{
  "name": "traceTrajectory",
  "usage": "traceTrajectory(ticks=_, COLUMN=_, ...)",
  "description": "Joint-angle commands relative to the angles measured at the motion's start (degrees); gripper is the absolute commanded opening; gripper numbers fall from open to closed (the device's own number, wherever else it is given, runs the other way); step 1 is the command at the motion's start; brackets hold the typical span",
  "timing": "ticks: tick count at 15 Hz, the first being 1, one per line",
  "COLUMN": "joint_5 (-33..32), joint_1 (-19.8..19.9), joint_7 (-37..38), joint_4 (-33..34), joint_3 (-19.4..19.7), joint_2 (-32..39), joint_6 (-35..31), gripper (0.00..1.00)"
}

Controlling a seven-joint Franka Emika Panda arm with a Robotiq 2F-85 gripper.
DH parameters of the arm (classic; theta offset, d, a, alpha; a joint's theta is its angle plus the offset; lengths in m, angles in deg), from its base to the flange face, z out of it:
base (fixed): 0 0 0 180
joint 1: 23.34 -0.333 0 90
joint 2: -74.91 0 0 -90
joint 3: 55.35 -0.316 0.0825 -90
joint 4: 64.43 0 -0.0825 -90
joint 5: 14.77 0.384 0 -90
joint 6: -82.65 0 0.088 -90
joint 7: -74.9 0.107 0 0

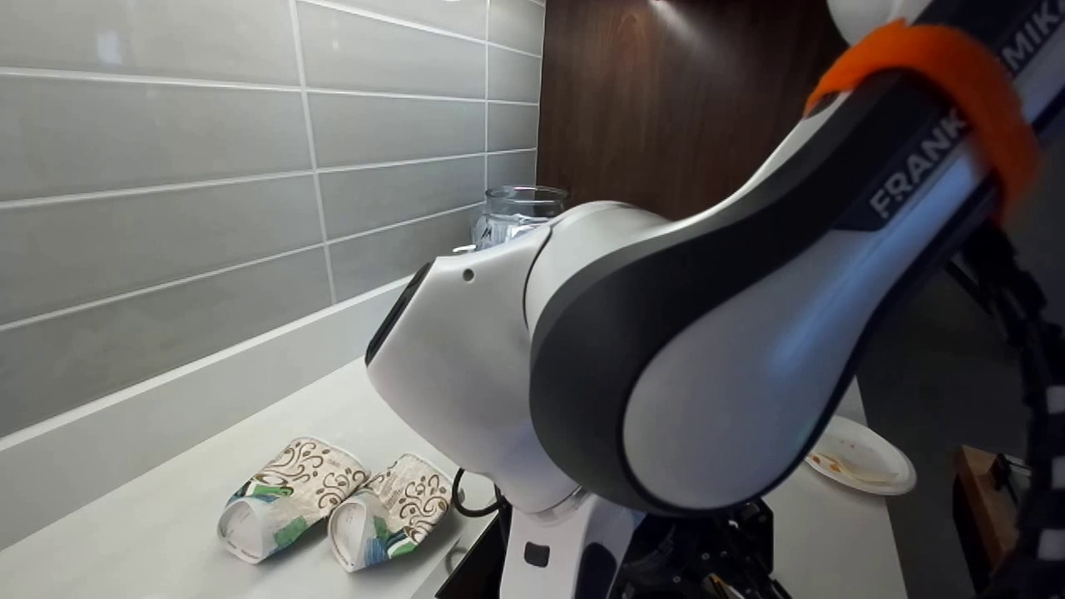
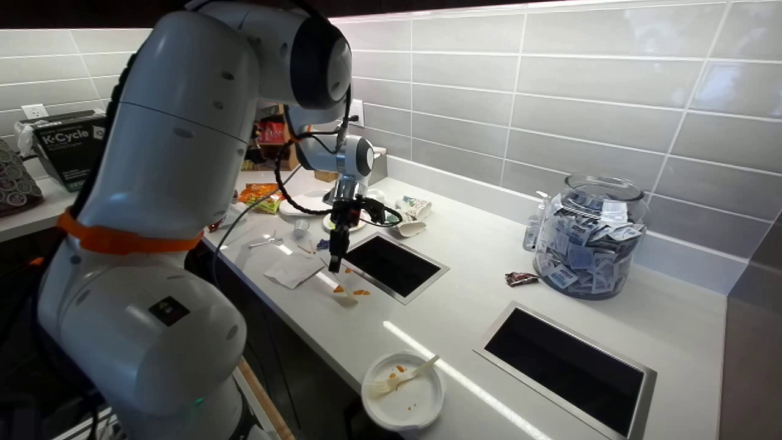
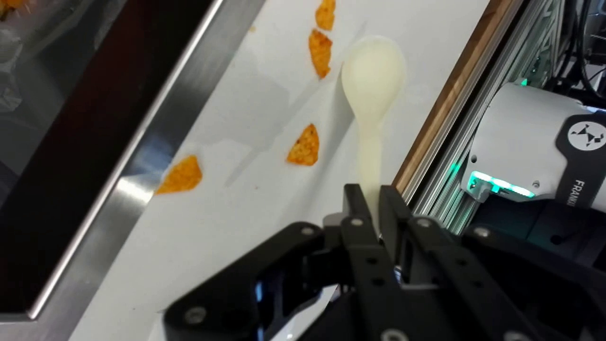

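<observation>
White countertop (image 2: 464, 299) with a steel-framed opening (image 3: 189, 94)

Just beside the opening, the Robotiq gripper (image 3: 371, 201) stands nearly closed, pinching only the thin handle of a cream-coloured spoon (image 3: 374, 76); that spoon lies out past the fingertips, its long axis running nearly in line with the fingers, bowl outermost; whether the bowl touches the countertop I cannot tell; tortilla chip fragments (image 3: 304, 146) lie between the spoon and the opening, one reaching the steel rim.

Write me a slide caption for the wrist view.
Jaws grip a spoon by its handle, with chips scattered beside it on the white counter.
</observation>
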Motion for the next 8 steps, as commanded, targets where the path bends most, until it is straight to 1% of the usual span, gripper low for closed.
traceTrajectory(ticks=1, joint_5=-2.60, joint_1=-0.93, joint_7=1.19, joint_4=2.28, joint_3=0.50, joint_2=2.44, joint_6=-2.01, gripper=0.03)
traceTrajectory(ticks=8, joint_5=-4.67, joint_1=-1.32, joint_7=1.65, joint_4=4.88, joint_3=0.57, joint_2=3.74, joint_6=-1.98, gripper=0.03)
